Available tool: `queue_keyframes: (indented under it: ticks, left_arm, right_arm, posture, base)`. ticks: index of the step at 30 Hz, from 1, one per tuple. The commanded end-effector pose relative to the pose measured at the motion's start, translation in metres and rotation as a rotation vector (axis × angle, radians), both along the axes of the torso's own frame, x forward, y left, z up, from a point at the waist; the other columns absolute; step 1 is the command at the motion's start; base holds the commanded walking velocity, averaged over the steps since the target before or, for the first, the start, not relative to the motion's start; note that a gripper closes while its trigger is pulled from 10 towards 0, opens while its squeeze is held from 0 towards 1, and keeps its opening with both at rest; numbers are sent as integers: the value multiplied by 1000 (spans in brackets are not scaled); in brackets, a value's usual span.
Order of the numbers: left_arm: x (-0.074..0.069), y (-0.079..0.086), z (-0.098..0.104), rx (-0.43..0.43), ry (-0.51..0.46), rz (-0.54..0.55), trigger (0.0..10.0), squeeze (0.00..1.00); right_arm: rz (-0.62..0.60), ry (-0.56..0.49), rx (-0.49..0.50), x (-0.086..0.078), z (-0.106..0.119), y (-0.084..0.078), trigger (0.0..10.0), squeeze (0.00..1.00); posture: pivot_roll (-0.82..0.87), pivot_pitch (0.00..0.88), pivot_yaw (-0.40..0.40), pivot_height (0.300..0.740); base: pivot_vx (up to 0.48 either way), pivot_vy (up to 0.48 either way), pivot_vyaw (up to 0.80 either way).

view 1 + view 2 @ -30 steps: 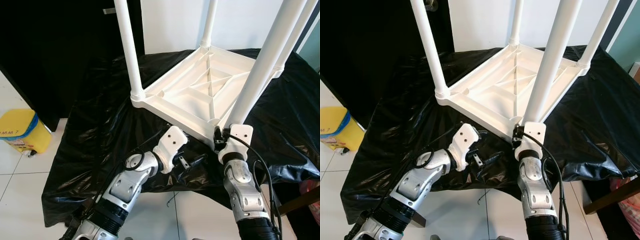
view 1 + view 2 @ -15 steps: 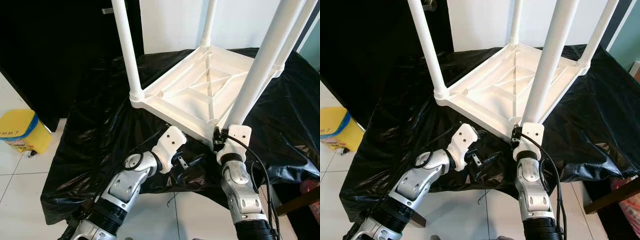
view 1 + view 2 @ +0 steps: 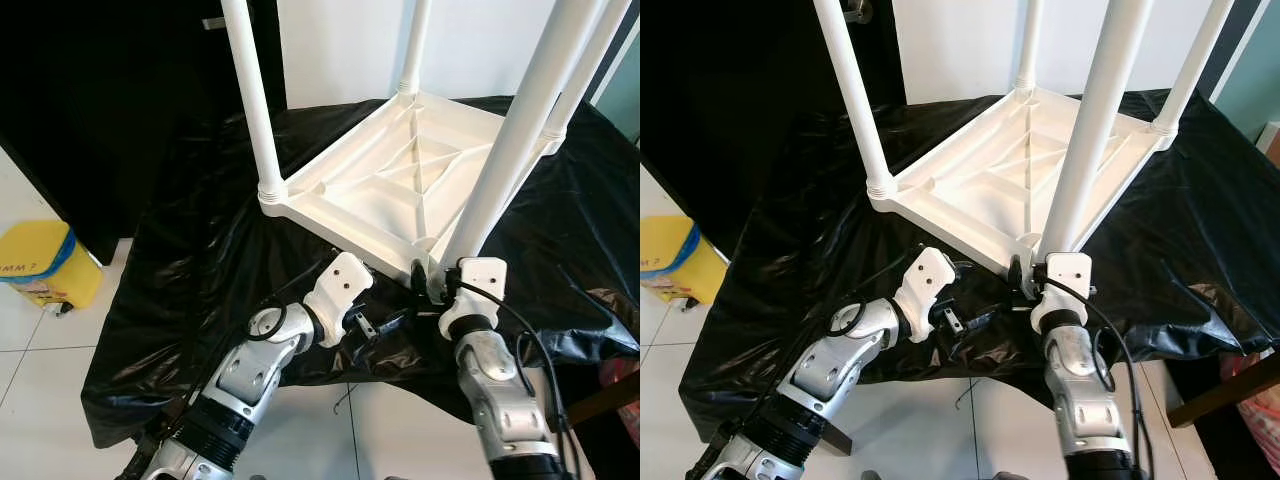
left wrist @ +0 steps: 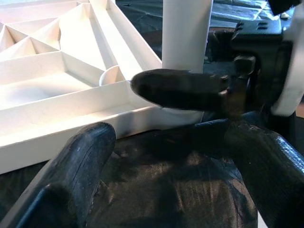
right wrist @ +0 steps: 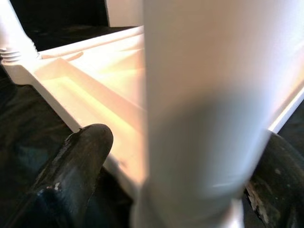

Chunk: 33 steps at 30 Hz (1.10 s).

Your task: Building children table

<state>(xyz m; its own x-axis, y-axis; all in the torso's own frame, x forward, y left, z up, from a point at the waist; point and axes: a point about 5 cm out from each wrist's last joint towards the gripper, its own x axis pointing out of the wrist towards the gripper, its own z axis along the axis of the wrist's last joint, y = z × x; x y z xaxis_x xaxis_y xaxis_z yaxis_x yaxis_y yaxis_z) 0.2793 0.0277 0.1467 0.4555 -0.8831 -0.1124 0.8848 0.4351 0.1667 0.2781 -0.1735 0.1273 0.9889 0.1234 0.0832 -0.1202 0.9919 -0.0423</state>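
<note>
The left gripper (image 3: 385, 322) hovers low over the black plastic sheet (image 3: 190, 270), just in front of the near edge of the table top (image 3: 385, 190), with its two black fingers (image 4: 80, 156) spread apart and nothing between them. The white table lies upside down on the sheet, directly beyond both grippers, with four legs pointing up. It looks like hollow moulded plastic, so I judge it light and stiff but smooth, and it may slide easily on the glossy sheet when pushed. The right gripper (image 3: 1025, 272) is at the base of the nearest leg (image 3: 510, 150), and in the right wrist view its fingers (image 5: 78, 156) stand on both sides of the leg; whether they press it, I cannot tell. Low near the socket seems the best place to hold a leg, because a grip higher up would tilt it.
</note>
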Motion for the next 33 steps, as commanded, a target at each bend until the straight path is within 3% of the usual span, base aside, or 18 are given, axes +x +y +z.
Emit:
queue_keyframes:
  ticks: [1,4,8,11,17,18,19,20,31,32,33]
  left_arm:
    - [1,-1,-1,11,2,-22,10000,0]
    - [2,-1,-1,12,-2,-23,10000,0]
    - [2,-1,-1,11,0,-22,10000,0]
    - [3,-1,0,9,8,-21,10000,0]
    - [3,-2,0,9,7,-20,10000,0]
    - [3,-2,1,9,5,-19,10000,0]
    - [3,-2,1,9,5,-19,10000,0]
    - [3,-2,1,9,3,-17,10000,0]
    - [2,0,1,8,4,-10,10000,0]
    - [3,-1,1,7,4,-12,10000,0]
    - [3,-1,1,6,5,-14,10000,0]
  right_arm:
    - [51,1,9,1,1,-4,10000,0]
    - [161,8,-51,6,3,-9,10000,0]
    - [202,16,-70,7,3,-10,10000,0]
    - [337,41,-145,14,3,-11,10000,0]
    - [404,58,-182,20,2,-8,10000,0]
    - [418,73,-208,25,-1,-7,3451,0]
    - [418,73,-208,25,-1,-7,3451,0]
    - [419,85,-220,28,-3,-7,0,0]
    - [408,129,-221,28,-13,-11,0,0]
    - [393,140,-218,28,-15,-13,3176,0]
    - [380,149,-216,28,-16,-14,10000,0]
  posture:
    - [-179,33,4,740]
    - [-181,31,6,740]
    - [-180,30,5,740]
    - [-180,28,8,740]
    - [-177,28,9,740]
    - [-170,29,6,740]
    - [-170,29,6,740]
    - [-164,31,3,740]
    - [-167,36,5,740]
    - [-172,36,8,740]
    - [-175,38,9,740]
  base:
    - [0,0,0]
    - [0,0,0]
    - [0,0,0]
    - [0,0,0]
    - [0,0,0]
    - [0,0,0]
    - [0,0,0]
    - [0,0,0]
    - [0,0,0]
    - [0,0,0]
    - [0,0,0]
